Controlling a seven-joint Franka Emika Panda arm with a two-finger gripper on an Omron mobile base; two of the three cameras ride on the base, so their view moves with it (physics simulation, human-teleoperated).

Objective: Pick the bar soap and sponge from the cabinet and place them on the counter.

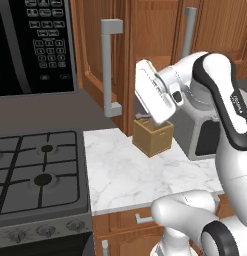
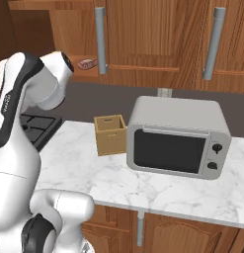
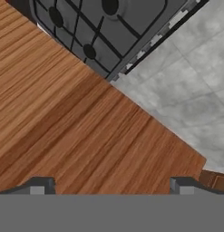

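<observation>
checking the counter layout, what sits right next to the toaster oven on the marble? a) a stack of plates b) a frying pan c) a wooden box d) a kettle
c: an open-topped wooden box stands on the counter just left of the toaster oven.

The small pinkish-salmon bar soap [image 2: 87, 63] on the wooden shelf is partly covered by the long grey bar handle [image 2: 100, 40] and by the robot's white elbow, so its markings are too small to read. The square light-wooden open box [image 1: 153, 136] is partly hidden in the left base view behind the white hand; what is inside it cannot be told. The grey toaster oven [image 1: 204, 134] is mostly behind the arm there. The black microwave [image 1: 34, 45] is cut by the top and left edges. The black gas stovetop [image 1: 37, 170] is cut at the left. In the hand view, only the tips of the tool [image 3: 111, 186] appear, wide apart.
</observation>
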